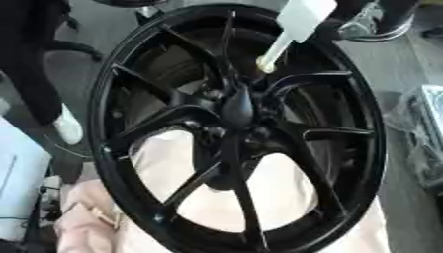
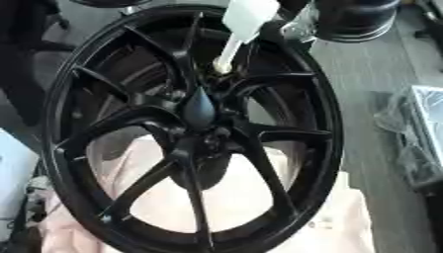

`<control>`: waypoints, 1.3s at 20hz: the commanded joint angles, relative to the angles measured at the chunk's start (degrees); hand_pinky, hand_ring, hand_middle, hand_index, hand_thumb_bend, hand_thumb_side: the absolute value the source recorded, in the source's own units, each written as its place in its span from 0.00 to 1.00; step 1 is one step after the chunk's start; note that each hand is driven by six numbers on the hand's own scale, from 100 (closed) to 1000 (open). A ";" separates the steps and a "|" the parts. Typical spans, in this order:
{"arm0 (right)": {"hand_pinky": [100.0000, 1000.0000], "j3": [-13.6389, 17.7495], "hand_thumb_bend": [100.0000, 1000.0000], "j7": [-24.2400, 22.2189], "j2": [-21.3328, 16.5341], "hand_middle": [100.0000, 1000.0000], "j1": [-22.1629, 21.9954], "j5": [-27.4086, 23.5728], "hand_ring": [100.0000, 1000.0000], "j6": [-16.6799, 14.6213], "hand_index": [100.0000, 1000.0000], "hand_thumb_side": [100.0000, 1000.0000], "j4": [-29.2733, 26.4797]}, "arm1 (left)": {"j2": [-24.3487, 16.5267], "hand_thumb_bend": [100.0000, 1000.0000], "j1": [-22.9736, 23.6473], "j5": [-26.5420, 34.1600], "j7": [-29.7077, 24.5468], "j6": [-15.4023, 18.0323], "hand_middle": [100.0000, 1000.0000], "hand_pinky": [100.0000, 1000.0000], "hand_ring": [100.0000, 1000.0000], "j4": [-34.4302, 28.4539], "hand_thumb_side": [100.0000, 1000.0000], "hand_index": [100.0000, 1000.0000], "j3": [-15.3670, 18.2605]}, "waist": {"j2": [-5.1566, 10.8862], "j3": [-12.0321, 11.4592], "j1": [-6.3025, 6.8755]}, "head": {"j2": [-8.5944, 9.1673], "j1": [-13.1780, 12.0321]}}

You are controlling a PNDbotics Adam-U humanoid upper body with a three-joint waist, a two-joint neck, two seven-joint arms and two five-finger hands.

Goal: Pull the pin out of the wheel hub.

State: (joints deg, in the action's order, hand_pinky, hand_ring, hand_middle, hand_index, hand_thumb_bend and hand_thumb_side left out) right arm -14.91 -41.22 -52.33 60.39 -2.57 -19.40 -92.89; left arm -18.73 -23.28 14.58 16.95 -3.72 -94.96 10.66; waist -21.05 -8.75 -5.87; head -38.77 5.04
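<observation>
A black multi-spoke wheel hub (image 1: 238, 128) stands tilted and fills most of both views, its centre cap (image 2: 199, 108) facing me. A white pin (image 1: 279, 47) slants in from the top edge. Its broad flat upper end (image 2: 249, 12) narrows to a thin stem, and the stem's tip (image 1: 265, 64) is among the spokes just above the centre. A black and silver part of my right arm or hand (image 2: 346, 20) shows at the upper right, next to the pin's top. How it holds the pin is cut off by the edge. My left hand does not show.
A pale pink cloth (image 1: 286, 197) lies under and behind the wheel. A dark trouser leg and white shoe (image 1: 67, 127) stand at the left, with a white box (image 1: 17, 183) below. A plastic-wrapped item (image 2: 415, 133) lies on the grey floor at the right.
</observation>
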 commanded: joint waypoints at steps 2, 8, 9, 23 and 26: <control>0.78 7.59 0.06 7.02 -8.96 0.42 -5.70 -6.50 0.56 2.02 0.47 0.00 -5.11 | -1.94 0.27 0.01 -0.29 0.62 0.22 0.69 0.56 0.78 -0.96 0.60 0.67 1.01 | 1.60 0.77 0.61 | -0.41 -1.12; 0.78 25.12 0.00 23.81 -15.91 0.42 -29.29 -13.08 0.55 1.57 0.47 0.00 -7.27 | -2.35 0.27 1.08 -0.30 1.78 0.65 0.69 0.56 0.78 -1.17 0.59 0.67 2.17 | 1.43 3.35 1.98 | -0.04 -3.81; 0.78 28.16 0.00 26.66 -15.08 0.43 -33.25 -12.64 0.55 1.10 0.47 0.00 -7.55 | -2.47 0.27 1.29 -0.31 2.04 0.86 0.69 0.56 0.78 -1.28 0.59 0.67 2.41 | 1.33 3.77 2.26 | 0.08 -4.26; 0.88 41.63 0.26 46.80 8.80 0.75 -60.36 9.41 0.77 10.40 0.83 0.37 -13.35 | -3.31 0.27 2.27 -0.08 3.73 2.22 0.69 0.56 0.78 -2.05 0.59 0.67 3.74 | 0.59 6.24 4.32 | 0.90 -6.96; 0.90 41.75 0.21 50.88 11.12 0.82 -60.73 5.81 0.81 10.70 0.90 0.70 -11.07 | -3.20 0.27 2.18 -0.04 3.78 2.23 0.69 0.56 0.78 -2.00 0.58 0.67 3.78 | 0.66 6.13 4.46 | 1.12 -6.83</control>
State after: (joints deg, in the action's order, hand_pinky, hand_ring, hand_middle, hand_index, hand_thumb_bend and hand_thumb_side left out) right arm 25.75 8.09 -40.71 -0.37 4.37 -8.89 -104.23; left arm -20.18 -20.67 14.59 20.53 -1.63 -95.71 13.88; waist -21.37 -2.59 -1.46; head -38.51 -1.70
